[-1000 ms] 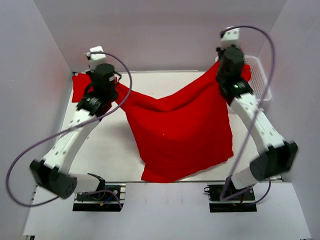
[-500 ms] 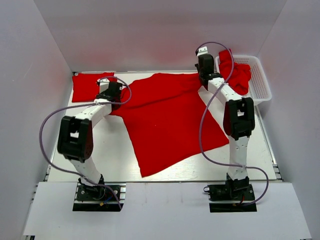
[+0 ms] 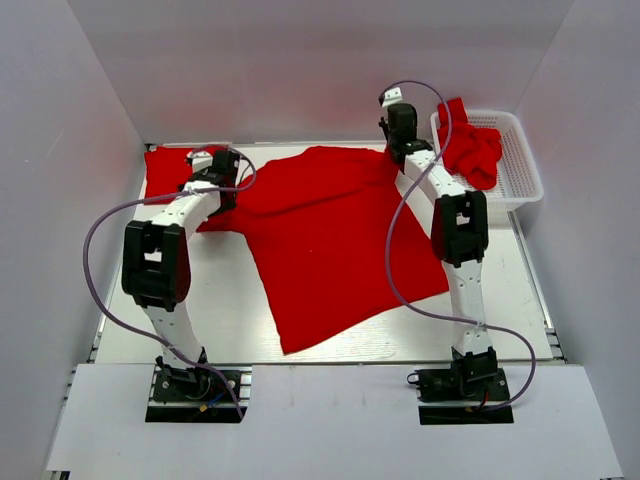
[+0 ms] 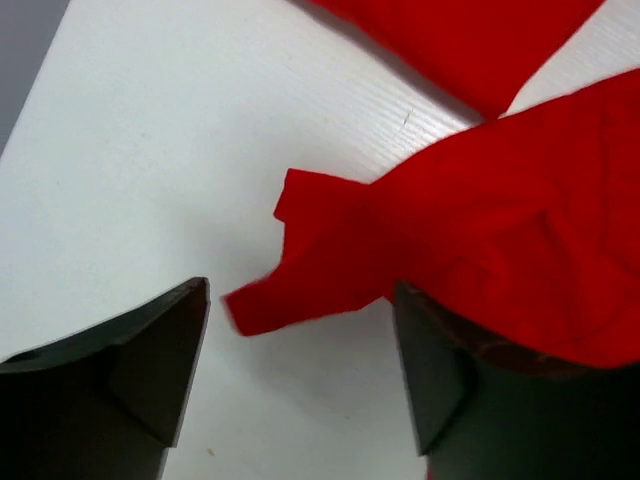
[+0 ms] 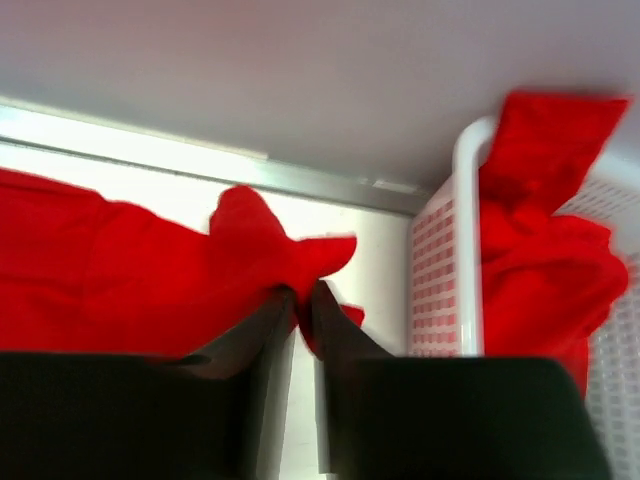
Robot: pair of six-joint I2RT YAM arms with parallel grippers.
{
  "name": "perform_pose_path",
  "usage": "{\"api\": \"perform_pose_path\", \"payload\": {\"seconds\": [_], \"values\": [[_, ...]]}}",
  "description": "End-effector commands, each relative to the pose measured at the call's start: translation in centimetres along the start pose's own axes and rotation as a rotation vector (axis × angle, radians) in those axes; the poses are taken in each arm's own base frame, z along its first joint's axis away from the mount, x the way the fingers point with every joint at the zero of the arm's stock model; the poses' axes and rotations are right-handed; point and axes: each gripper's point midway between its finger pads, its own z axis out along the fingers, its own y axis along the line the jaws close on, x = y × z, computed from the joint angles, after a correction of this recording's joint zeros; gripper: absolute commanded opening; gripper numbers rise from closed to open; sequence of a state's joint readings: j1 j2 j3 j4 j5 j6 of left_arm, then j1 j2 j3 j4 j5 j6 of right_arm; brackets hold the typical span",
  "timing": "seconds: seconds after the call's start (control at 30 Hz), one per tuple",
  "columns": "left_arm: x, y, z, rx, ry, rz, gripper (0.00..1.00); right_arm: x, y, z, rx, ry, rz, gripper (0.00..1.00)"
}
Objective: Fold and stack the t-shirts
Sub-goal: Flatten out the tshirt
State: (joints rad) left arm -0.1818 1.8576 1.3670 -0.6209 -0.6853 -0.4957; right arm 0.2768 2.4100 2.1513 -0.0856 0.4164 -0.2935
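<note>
A red t-shirt [image 3: 330, 240] lies spread flat across the middle of the table. My left gripper [image 3: 224, 166] is at its back-left sleeve and stands open; in the left wrist view the sleeve tip [image 4: 300, 285] lies loose on the table between the wide-apart fingers [image 4: 150, 350]. My right gripper [image 3: 400, 145] is at the shirt's back-right corner, its jaws nearly together with a pinch of red cloth [image 5: 270, 250] between them. A folded t-shirt [image 3: 165, 172] lies at the back left corner. More t-shirts [image 3: 470, 150] sit crumpled in the basket.
The white lattice basket [image 3: 525, 172] stands at the back right, its wall [image 5: 440, 260] close beside my right gripper. Grey walls enclose the table at the back and on both sides. Bare table shows left of the spread shirt and along the front.
The shirt, held up between both grippers a second ago, has been lowered and laid flat. Both arms reached to the back. The left gripper has opened and let the sleeve go.
</note>
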Motion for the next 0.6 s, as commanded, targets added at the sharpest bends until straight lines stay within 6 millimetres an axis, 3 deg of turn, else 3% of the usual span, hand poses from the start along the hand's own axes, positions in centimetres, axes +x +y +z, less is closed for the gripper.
{"api": "perform_pose_path", "payload": {"seconds": [0.0,0.03,0.1,0.13,0.2,0.3,0.37,0.4,0.43,0.47,0.5,0.53,0.57], "values": [[-1.6,1.1,-2.0,-0.01,0.028,-0.039,0.87,-2.1,-1.5,0.1,0.055,-0.053,-0.006,0.37],[-2.1,1.1,-2.6,0.006,0.03,-0.035,1.0,-2.0,-1.6,0.1,0.072,-0.045,-0.005,0.49],[-3.9,1.6,-4.5,0.024,0.017,-0.051,1.0,-2.7,-2.2,-0.6,0.084,-0.052,0.001,0.71],[-4.5,1.8,-4.9,0.027,0.013,-0.046,1.0,-2.8,-2.5,-1.1,0.086,-0.05,0.005,0.9],[-6.9,2.0,-6.9,0.057,-0.036,-0.026,1.0,-3.6,-2.8,-2.4,0.077,-0.06,0.034,0.9],[-9.6,0.1,-7.7,0.167,-0.107,0.005,1.0,-6.5,-3.1,-5.5,-0.004,-0.109,0.08,0.9],[-11.3,-3.1,-9.0,0.329,-0.159,0.015,1.0,-5.2,-1.7,-6.8,-0.083,-0.041,0.074,0.9],[-11.6,-4.4,-8.9,0.38,-0.171,0.028,1.0,-6.5,-1.7,-8.7,-0.12,-0.052,0.137,0.9],[-10.9,-6.5,-8.6,0.475,-0.157,0.09,1.0,-2.9,-0.3,-9.5,-0.167,0.064,0.127,0.9],[-10.9,-7.8,-8.5,0.526,-0.164,0.108,1.0,-2.2,1.3,-10.5,-0.251,0.088,0.15,0.9],[-11.4,-9.4,-8.2,0.583,-0.192,0.118,1.0,-3.5,0.6,-13.1,-0.276,0.073,0.186,0.9],[-11.5,-11.3,-8.7,0.678,-0.202,0.167,1.0,-0.2,2.4,-14.2,-0.313,0.178,0.272,0.9],[-11.3,-12.8,-8.6,0.712,-0.201,0.177,1.0,1.9,3.8,-16.2,-0.395,0.224,0.291,0.9]]}}
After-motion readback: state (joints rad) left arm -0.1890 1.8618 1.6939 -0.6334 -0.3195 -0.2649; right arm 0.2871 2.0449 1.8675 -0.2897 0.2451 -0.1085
